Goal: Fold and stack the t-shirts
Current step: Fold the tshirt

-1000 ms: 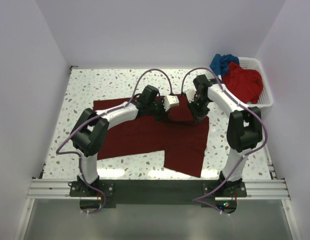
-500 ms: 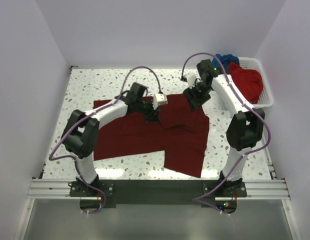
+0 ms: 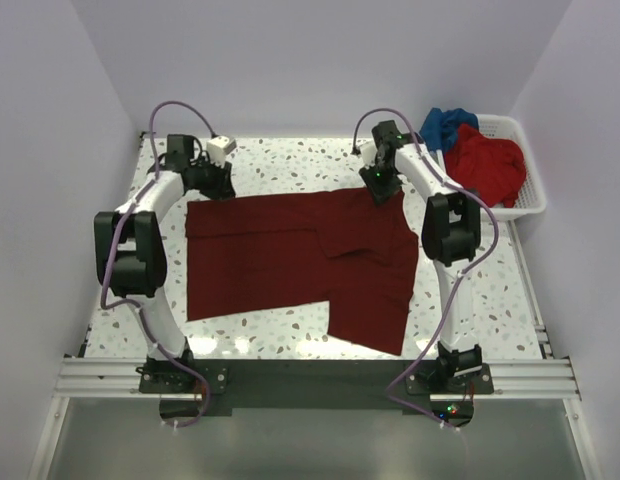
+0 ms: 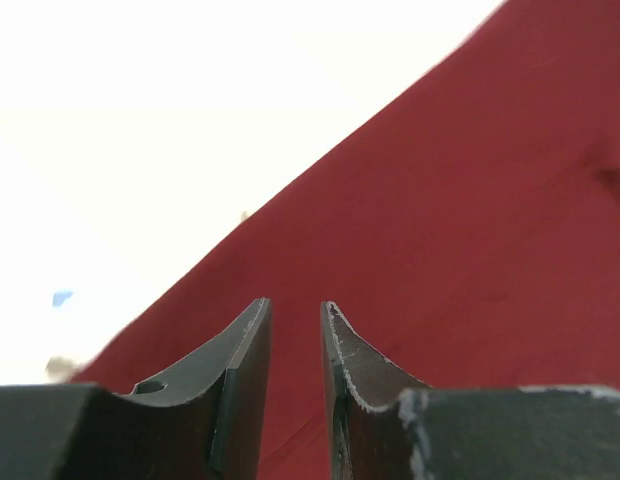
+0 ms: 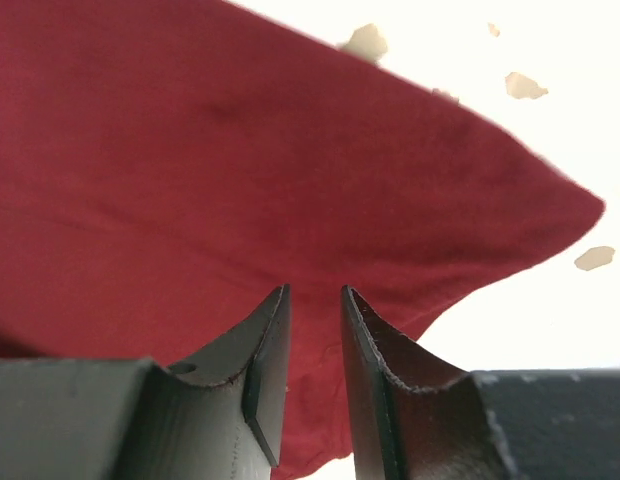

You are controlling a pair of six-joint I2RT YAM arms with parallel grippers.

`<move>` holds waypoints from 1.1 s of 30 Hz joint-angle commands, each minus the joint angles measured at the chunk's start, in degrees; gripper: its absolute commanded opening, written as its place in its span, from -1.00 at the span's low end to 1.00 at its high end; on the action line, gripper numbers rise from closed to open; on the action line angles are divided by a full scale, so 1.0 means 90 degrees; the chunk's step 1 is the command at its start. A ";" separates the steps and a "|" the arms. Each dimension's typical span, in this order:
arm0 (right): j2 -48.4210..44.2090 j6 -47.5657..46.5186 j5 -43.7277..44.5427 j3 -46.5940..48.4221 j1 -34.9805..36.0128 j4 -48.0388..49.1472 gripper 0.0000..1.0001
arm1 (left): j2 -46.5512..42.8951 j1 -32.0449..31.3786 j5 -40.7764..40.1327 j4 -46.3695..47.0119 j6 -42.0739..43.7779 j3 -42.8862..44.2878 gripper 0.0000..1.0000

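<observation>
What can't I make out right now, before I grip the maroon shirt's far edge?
- Top view: the wrist hides whether the right gripper touches the maroon t-shirt.
- Wrist views: table washed out by glare, cloth blurred.
- Top view, basket: blue t-shirt partly covered by the red t-shirt; anything beneath unseen.

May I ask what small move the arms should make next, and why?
Probably lower and close the left gripper and right gripper on the far corners of the maroon t-shirt: both hover near them slightly open and empty, and the shirt lies partly folded.
</observation>
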 commanded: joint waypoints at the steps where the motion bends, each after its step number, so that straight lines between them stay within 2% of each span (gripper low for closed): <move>1: -0.0147 0.0184 0.0669 -0.0248 -0.0042 0.0700 -0.39 | 0.0412 0.0388 -0.0390 -0.0403 -0.0243 0.0132 -0.38; 10: 0.0360 0.0262 0.1676 -0.0621 -0.0227 0.1229 -0.39 | 0.1437 0.0779 -0.1318 -0.0511 0.0060 0.0376 -0.43; 15: 0.0839 0.0184 0.1745 -0.0105 -0.0247 0.1220 -0.33 | 0.2481 0.0975 -0.1299 -0.0870 0.0196 0.1439 -0.44; 20: 0.0957 0.0047 0.1442 0.0619 -0.0257 0.0927 -0.11 | 0.2884 0.1014 -0.0812 -0.1144 0.0265 0.2475 -0.42; 22: 0.0675 -0.0060 0.1083 0.0922 -0.0257 0.0693 0.01 | 0.2641 0.1014 -0.0275 -0.1203 0.0265 0.2573 -0.41; 25: -0.0144 -0.0167 0.0459 0.0660 -0.0237 0.0536 0.01 | 0.1910 0.1014 0.0291 -0.1174 0.0371 0.2273 -0.41; 30: -0.1025 -0.0343 -0.0325 -0.0385 0.0055 0.0069 -0.15 | 0.0583 0.0955 0.0781 -0.1086 0.0616 0.1500 -0.40; 33: -0.1211 -0.0450 -0.0540 -0.0941 0.0600 -0.0166 -0.18 | -0.0023 0.0945 0.0966 -0.1135 0.0617 0.0916 -0.40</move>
